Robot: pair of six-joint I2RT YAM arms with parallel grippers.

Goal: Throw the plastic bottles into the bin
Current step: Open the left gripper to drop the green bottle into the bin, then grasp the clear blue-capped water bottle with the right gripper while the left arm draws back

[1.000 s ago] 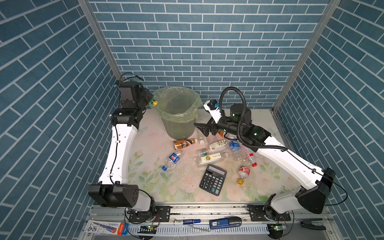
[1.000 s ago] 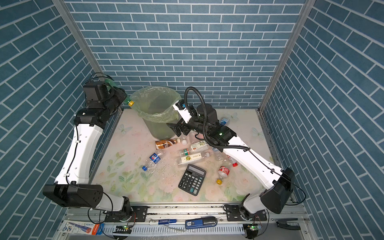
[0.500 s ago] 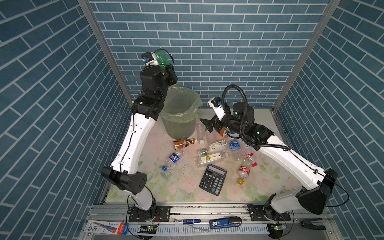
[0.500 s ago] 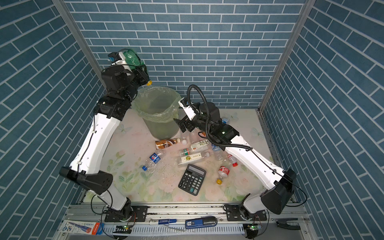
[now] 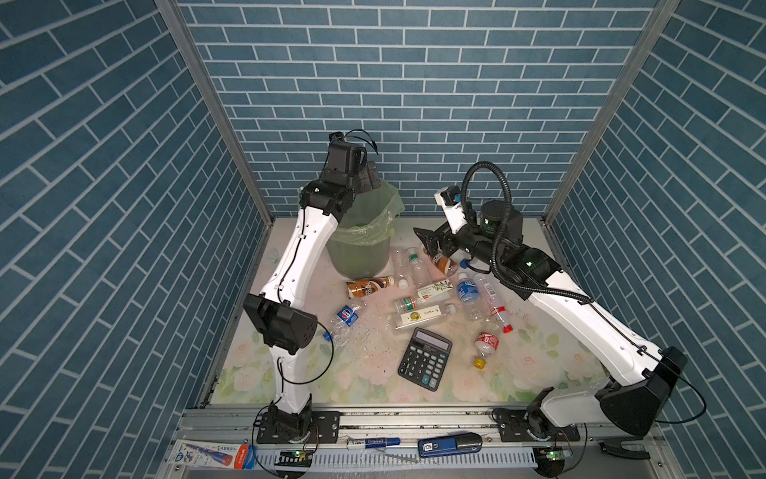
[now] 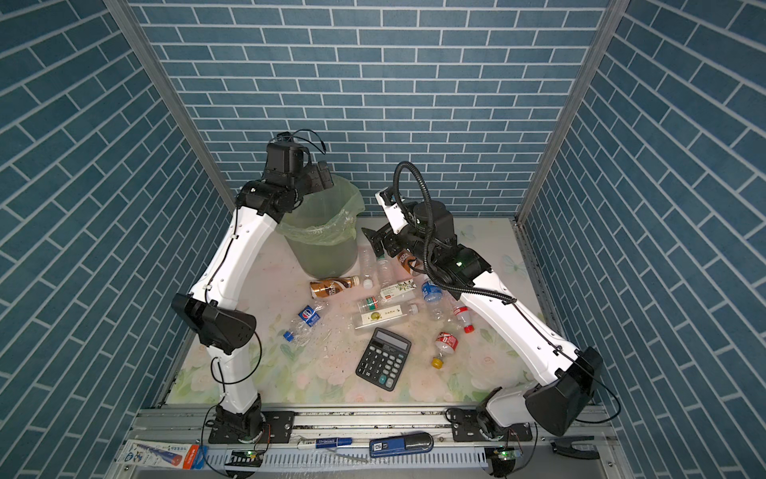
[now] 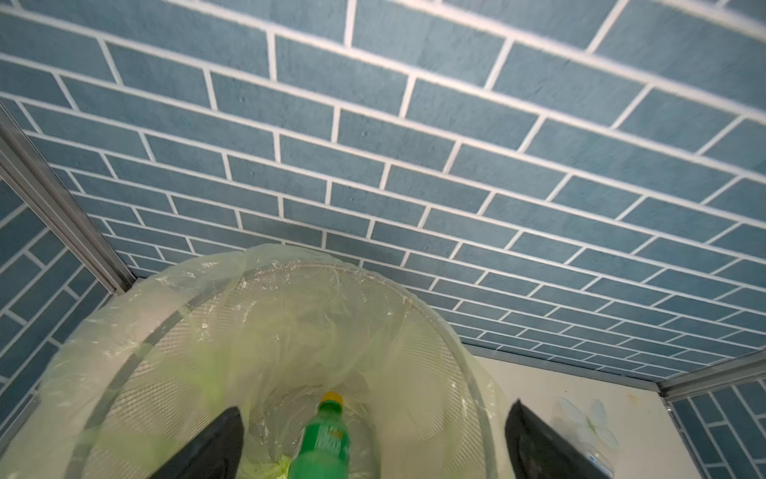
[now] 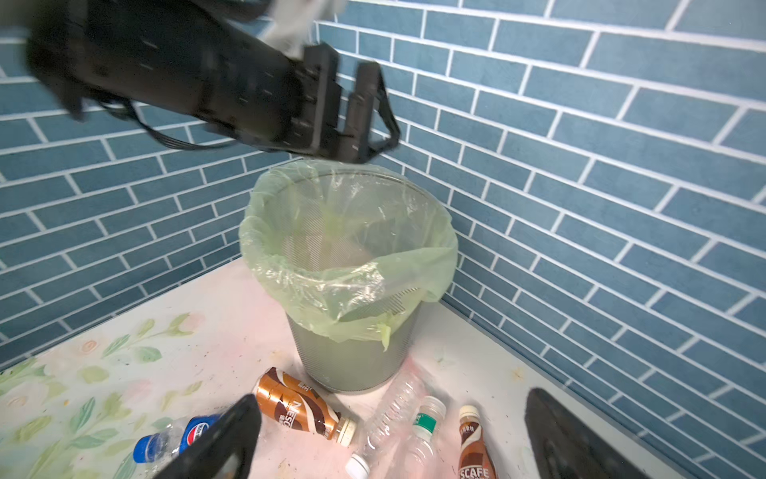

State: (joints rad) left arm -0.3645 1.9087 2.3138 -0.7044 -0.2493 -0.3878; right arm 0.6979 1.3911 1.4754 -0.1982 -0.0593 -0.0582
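Note:
The bin (image 5: 357, 259) (image 6: 327, 257), grey with a pale green bag over its rim, stands at the back left. My left gripper (image 5: 370, 179) (image 6: 323, 176) (image 7: 373, 408) hangs open over its mouth. A green bottle (image 7: 323, 439) with a yellow cap lies free inside the bin (image 7: 418, 344). My right gripper (image 5: 431, 244) (image 6: 379, 244) (image 8: 391, 396) is open and empty, high over a clear bottle (image 8: 393, 404), a green-labelled one (image 8: 425, 427) and a brown one (image 8: 472, 448). Another brown bottle (image 5: 367, 287) (image 8: 296, 408) lies at the bin's foot.
Several more bottles lie mid-table: a blue-labelled one (image 5: 346, 316), a white-labelled one (image 5: 418, 315), a red-labelled one (image 5: 487, 342). A black calculator (image 5: 425, 358) lies in front of them. Blue brick walls close in on three sides.
My left arm swung from beside the bin, up high, then down over its mouth. It opened and let go of the green bottle. My right gripper moved a little to the right.

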